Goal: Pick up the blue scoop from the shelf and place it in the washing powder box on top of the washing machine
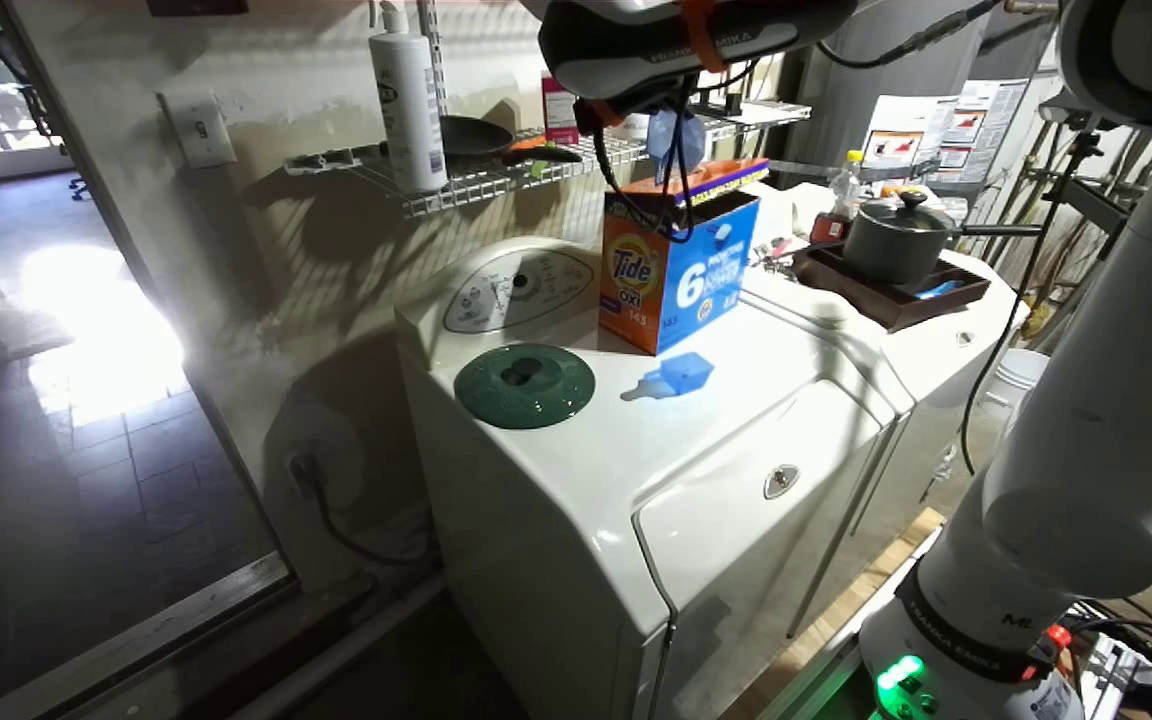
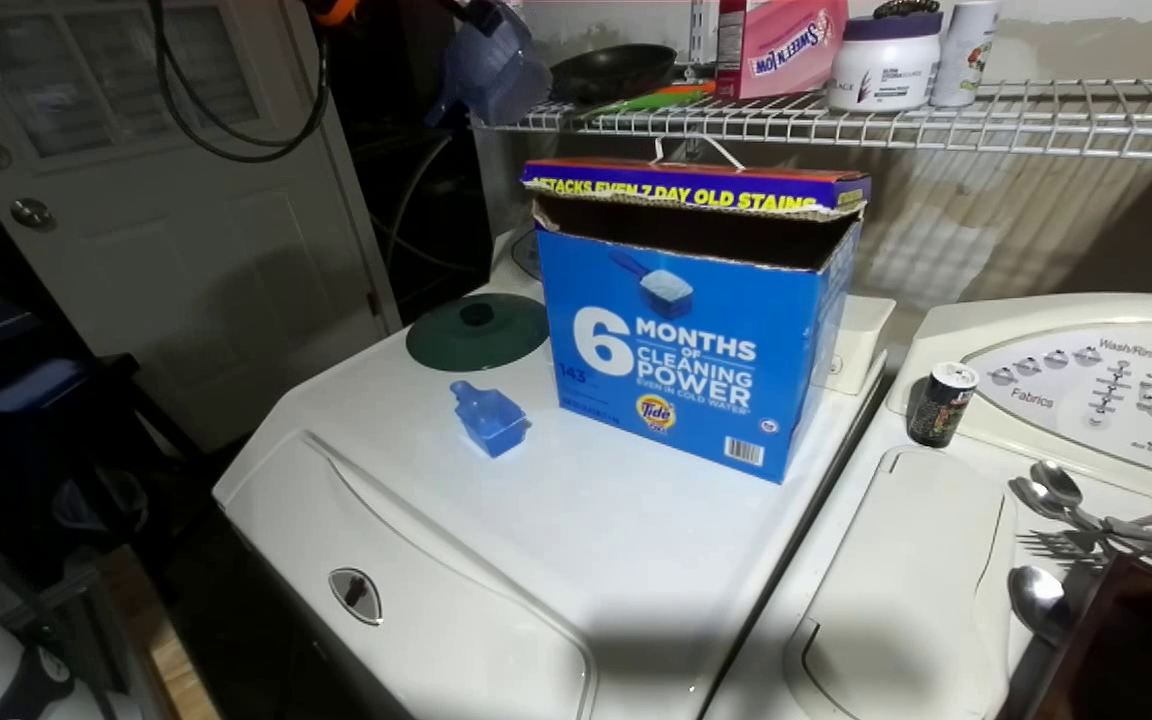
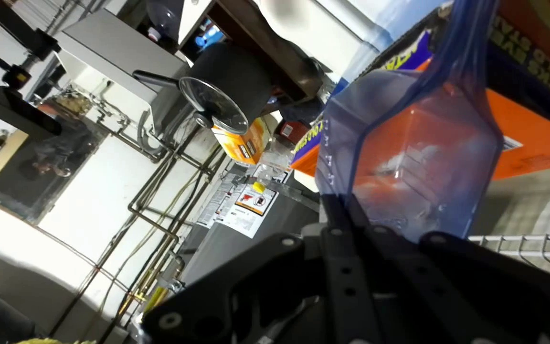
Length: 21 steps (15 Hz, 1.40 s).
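Scoop, translucent blue: held in clenched jaws, aloft near the washing powder box. Box open-topped, upright on washing machine.

The gripper pinches a translucent blue scoop by its cup's edge; beyond show the orange washing powder box, the wire shelf and a dark lidded saucepan.
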### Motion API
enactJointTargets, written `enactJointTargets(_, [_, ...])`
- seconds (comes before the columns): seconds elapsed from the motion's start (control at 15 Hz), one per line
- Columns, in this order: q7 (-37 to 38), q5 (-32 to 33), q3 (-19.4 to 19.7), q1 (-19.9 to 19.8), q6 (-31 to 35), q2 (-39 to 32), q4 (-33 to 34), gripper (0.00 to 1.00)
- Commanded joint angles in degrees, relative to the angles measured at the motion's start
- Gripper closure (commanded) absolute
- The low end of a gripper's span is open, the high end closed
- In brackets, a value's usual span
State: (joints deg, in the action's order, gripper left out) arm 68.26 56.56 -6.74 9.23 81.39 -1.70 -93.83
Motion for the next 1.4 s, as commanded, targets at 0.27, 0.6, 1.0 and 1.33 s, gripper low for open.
enactJointTargets(0.27, [-0.57, -8.38, -0.06, -1.11, -3.17, 6.83, -7.99, 0.99])
enactJointTargets(0.6, [-2.4, -8.92, 0.93, -2.52, 2.03, 10.77, -14.73, 0.99])
enactJointTargets(1.0, [-3.77, -10.77, 2.3, -3.91, 7.99, 14.28, -21.76, 0.99])
enactJointTargets(1.33, [-3.78, -9.67, 3.46, -5.3, 15.07, 16.92, -27.88, 0.99])
